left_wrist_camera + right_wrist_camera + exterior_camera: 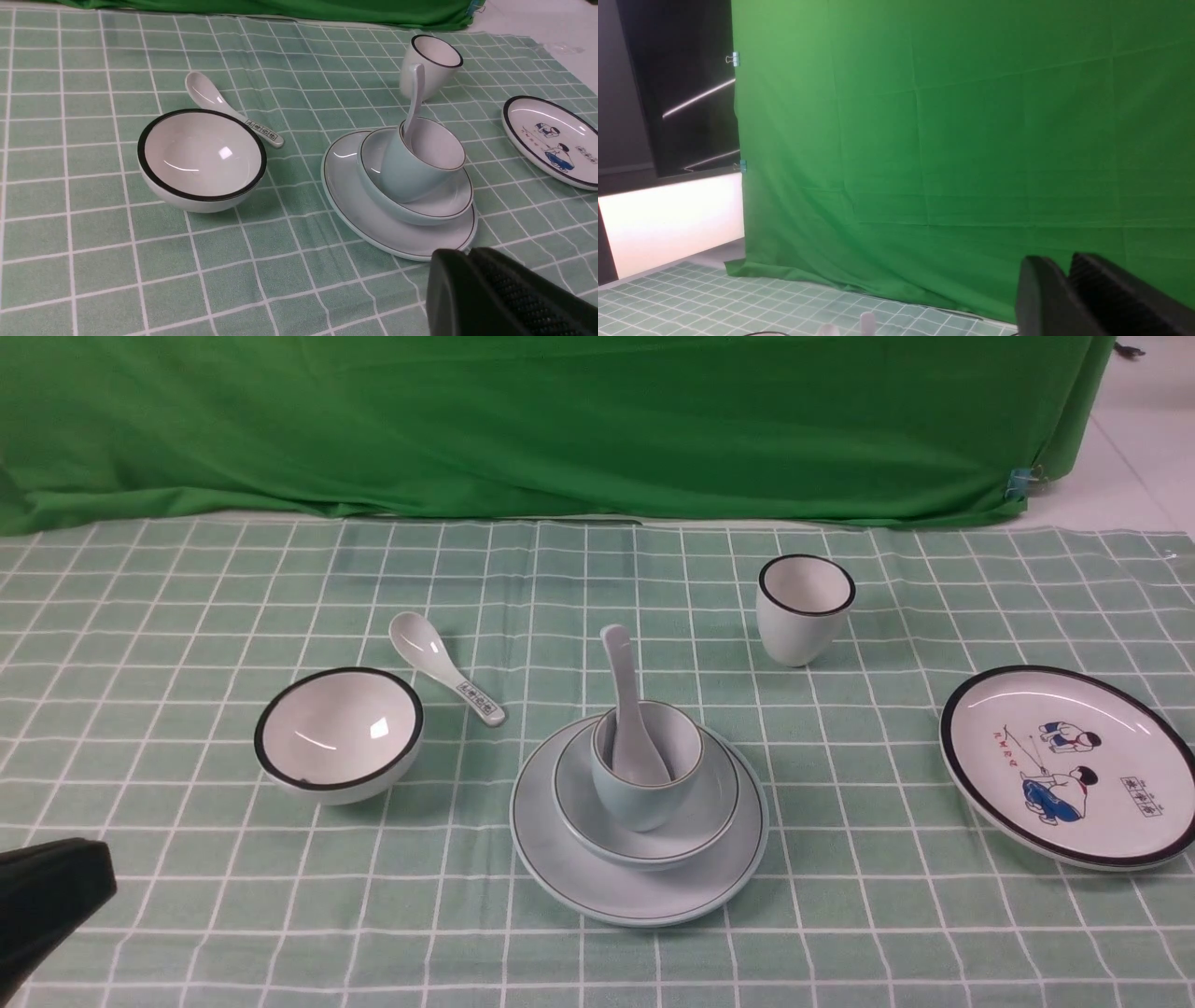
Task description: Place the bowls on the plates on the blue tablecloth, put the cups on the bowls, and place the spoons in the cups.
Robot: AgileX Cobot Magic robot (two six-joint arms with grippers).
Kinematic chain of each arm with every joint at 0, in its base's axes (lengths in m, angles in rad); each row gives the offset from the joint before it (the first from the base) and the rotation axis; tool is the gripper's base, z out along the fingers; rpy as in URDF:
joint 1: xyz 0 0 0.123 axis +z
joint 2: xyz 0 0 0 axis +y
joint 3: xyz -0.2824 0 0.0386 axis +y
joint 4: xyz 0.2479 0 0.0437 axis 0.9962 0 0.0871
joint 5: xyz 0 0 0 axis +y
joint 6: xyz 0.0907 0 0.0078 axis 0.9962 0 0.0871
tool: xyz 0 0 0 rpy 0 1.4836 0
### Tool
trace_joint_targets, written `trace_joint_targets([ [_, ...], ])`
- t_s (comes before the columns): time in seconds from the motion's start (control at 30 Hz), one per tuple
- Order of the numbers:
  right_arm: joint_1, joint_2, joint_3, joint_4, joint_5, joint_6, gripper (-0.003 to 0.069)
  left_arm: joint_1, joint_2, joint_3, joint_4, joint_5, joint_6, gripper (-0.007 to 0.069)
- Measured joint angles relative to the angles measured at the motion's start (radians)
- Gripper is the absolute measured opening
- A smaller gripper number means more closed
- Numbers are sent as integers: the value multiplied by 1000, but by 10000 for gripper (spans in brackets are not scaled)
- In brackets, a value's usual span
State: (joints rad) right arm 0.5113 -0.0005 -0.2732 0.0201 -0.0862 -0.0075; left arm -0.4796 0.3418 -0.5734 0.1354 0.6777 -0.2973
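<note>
Front view shows my blue set stacked, plain spoon (627, 709) leaning in its cup (646, 765), white bowl (338, 733) awaiting its plate (1069, 765); left gripper (467, 280) closed empty, right gripper's (1064, 289) fingers slightly parted, empty.

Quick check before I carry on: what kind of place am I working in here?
Probably a staged test or filming setup, not a real dining room: a clipped-up green backdrop hangs behind a checked tablecloth laid with dishes, like the cartoon plate.
</note>
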Motion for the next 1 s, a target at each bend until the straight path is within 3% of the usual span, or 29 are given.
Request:
trace_joint_targets([
  [0.17,0,0,0,0,0,0,128,0,-7,19,0,-87,45,10],
  [0.27,0,0,0,0,0,0,138,37,-55,110,-21,-300,157,10],
  [0.47,0,0,0,0,-1,0,140,307,-197,358,-217,-572,366,10],
  [0.5,0,0,0,0,-1,0,140,318,-202,367,-221,-580,373,10],
  [0.6,0,0,1,0,-1,0,144,485,-279,519,-248,-603,393,10],
  [0.77,0,0,1,0,-1,0,152,517,-334,579,-242,-590,400,10],
  [1.0,0,0,1,0,-1,0,171,500,-340,580,-241,-460,410,10],
])
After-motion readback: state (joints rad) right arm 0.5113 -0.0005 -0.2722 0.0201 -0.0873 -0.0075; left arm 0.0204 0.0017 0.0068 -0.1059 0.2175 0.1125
